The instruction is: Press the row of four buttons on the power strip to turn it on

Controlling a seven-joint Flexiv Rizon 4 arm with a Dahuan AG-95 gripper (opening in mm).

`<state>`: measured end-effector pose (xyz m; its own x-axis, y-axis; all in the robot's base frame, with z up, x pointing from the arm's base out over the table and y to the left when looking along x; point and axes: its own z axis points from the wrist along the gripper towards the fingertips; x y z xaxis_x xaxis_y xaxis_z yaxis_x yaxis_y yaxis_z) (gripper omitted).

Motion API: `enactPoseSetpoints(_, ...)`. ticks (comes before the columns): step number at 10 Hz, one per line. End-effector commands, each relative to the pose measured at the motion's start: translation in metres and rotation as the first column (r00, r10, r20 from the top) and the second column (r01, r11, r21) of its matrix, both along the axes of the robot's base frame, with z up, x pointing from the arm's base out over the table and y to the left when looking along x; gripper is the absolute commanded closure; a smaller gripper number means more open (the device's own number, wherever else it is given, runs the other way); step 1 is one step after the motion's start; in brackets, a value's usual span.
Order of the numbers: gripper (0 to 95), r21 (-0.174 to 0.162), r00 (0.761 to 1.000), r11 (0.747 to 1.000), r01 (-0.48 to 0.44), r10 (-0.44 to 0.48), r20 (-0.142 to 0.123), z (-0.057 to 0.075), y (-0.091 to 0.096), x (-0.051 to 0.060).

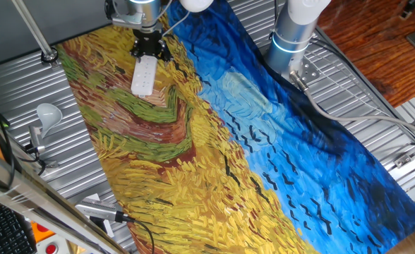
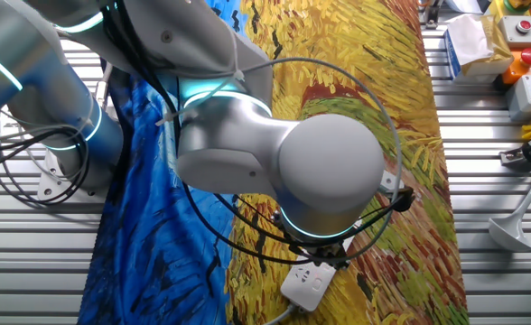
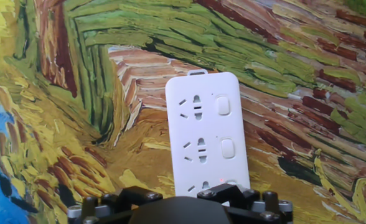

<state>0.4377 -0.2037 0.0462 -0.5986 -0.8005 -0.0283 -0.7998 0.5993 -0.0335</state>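
Power strip [image 3: 203, 134] is being seen flat on the painted cloth [image 1: 214, 141], sockets up, buttons [image 3: 224, 106] lined along one long edge. Gripper [image 1: 149, 49] is being held directly over its near end. Finger gap is hidden, so open or closed cannot be told.

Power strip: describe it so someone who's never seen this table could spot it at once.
Look at the painted cloth of yellow wheat field and blue sky that covers the table. At its brown and green end, right below the gripper, lies the power strip, a flat white bar with sockets and a row of pale buttons. The white ladle nearby stands off the cloth on a metal stand.
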Motion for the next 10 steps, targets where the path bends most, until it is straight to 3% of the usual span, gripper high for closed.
enactPoseSetpoints(1, 0.0, 0.009, 1.000, 1.000, 0.015, -0.015, -0.001, 0.002, 0.002, 0.000)
enactPoseSetpoints(2, 0.0, 0.006, 1.000, 1.000, 0.023, -0.023, 0.002, 0.002, 0.002, 0.000)
enactPoseSetpoints(3, 19.0, 0.005, 1.000, 1.000, 0.020, -0.020, 0.003, 0.002, 0.002, 0.000)
enactPoseSetpoints(6, 19.0, -0.019, 1.000, 0.999, -0.025, 0.025, -0.014, 0.002, 0.002, 0.000)
enactPoseSetpoints(7, 0.0, -0.021, 0.999, 0.999, -0.031, 0.031, -0.014, 0.002, 0.002, 0.000)
enactPoseSetpoints(9, 0.0, -0.009, 0.999, 0.999, -0.036, 0.036, -0.015, 0.001, 0.003, 0.002)
enactPoseSetpoints(10, 0.0, -0.002, 0.999, 0.999, -0.040, 0.040, -0.016, -0.005, 0.010, 0.012)
